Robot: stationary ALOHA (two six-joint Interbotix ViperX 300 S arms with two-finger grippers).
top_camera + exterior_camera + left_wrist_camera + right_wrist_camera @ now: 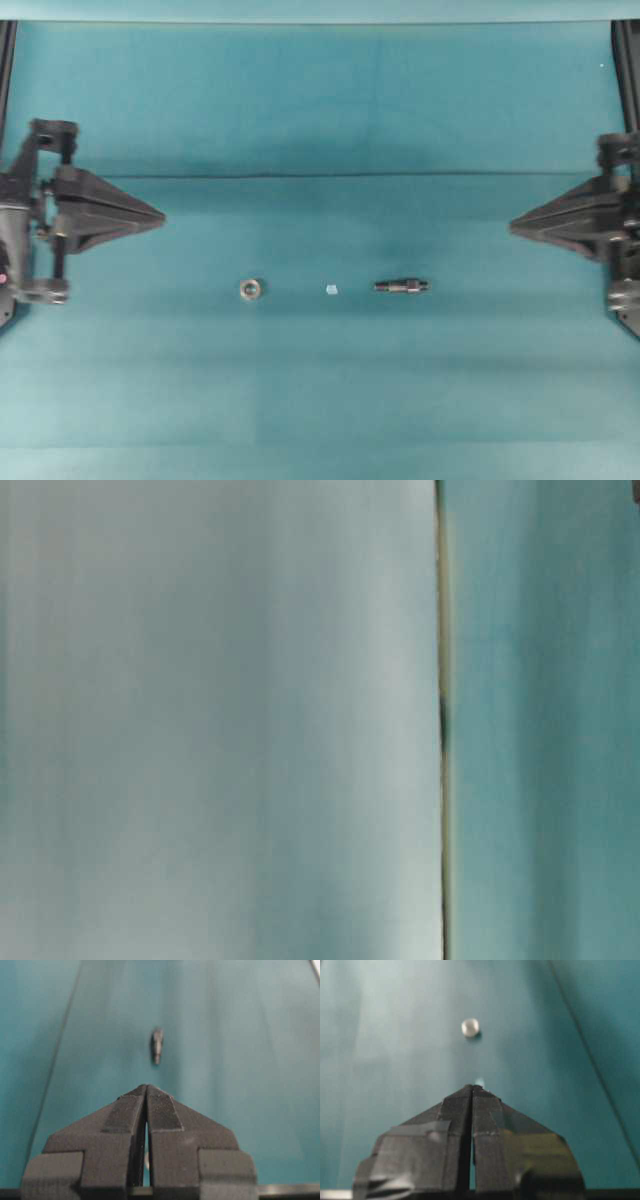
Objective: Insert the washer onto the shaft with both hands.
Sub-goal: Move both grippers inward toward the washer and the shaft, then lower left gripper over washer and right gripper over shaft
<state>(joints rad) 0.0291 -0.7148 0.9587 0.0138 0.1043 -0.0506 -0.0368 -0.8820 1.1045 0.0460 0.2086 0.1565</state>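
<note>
1. Teal cloth [320, 400] holds washer [250, 289] and shaft [401, 286], well apart, w/ a tiny white bit [331, 289] between.
2. Left gripper [160, 216] & right gripper [513, 224]: pinched tight, empty, moving at the sides, prob. not started.

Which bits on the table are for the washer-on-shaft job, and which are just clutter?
For the job:
- washer, lying flat, left of centre in the overhead view
- shaft, lying on its side, right of centre
- left tool and right tool, both shut, holding nothing, off at the table's sides

Just lying about:
- small pale square bit, between washer and shaft, touching neither
</note>
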